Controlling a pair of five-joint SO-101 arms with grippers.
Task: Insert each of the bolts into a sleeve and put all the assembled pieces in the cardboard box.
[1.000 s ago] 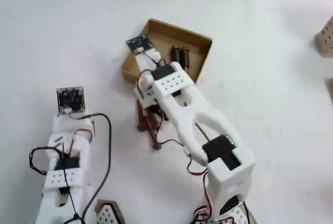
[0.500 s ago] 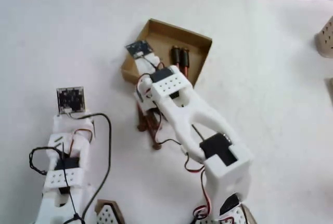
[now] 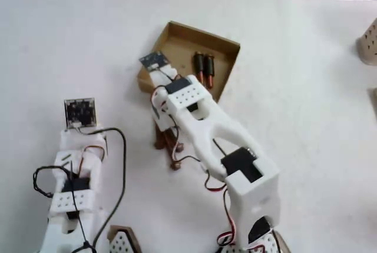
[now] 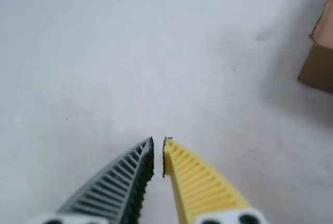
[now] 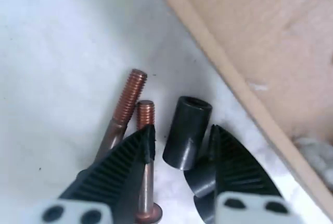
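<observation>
Two copper bolts [image 5: 126, 110] lie side by side on the white table just outside the cardboard box [image 5: 244, 73]. A black sleeve [image 5: 188, 125] lies beside them, and a second sleeve [image 5: 202, 188] shows partly under one finger. My right gripper [image 5: 181, 133] is open, its black fingers on either side of the first sleeve. From above, the right arm [image 3: 191, 103] covers the bolts [image 3: 168, 144] beside the box [image 3: 154, 82], where two assembled pieces [image 3: 204, 67] lie. My left gripper [image 4: 158, 148] is shut over bare table with nothing in it.
The left arm [image 3: 73, 165] rests at the table's near left, far from the box. A corner of the box [image 4: 318, 52] shows in the left wrist view. A white perforated object [image 3: 369, 42] stands at the right edge of the table.
The right arm has shifted a little back from the box and toward the left of the high view. The left arm has kept still.
</observation>
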